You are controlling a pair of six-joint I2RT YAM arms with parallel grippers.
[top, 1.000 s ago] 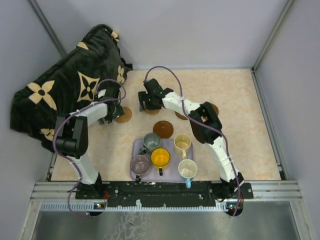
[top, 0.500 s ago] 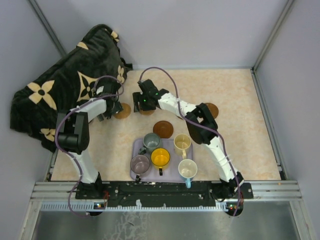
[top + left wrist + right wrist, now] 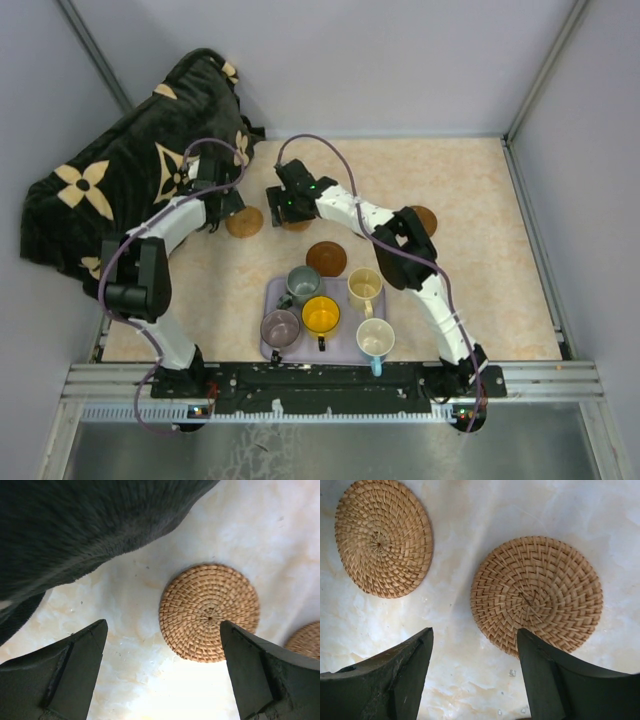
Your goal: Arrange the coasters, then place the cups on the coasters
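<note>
Just ahead of your right gripper (image 3: pixel 474 632), jaws apart and empty, lies one coaster (image 3: pixel 536 595), flat, slightly off-centre.

Work cell, overhead view.
Grey walls (image 3: pixel 400 60) enclose a beige marbled table (image 3: pixel 490 300); a dark flowered blanket (image 3: pixel 120 190) drapes the far left; an aluminium rail (image 3: pixel 330 385) edges the near side.

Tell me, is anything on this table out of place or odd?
The dark blanket with tan flowers lies heaped over the far left corner, near the leftmost coaster; it belongs to no table setting. The cups stand upright.
</note>
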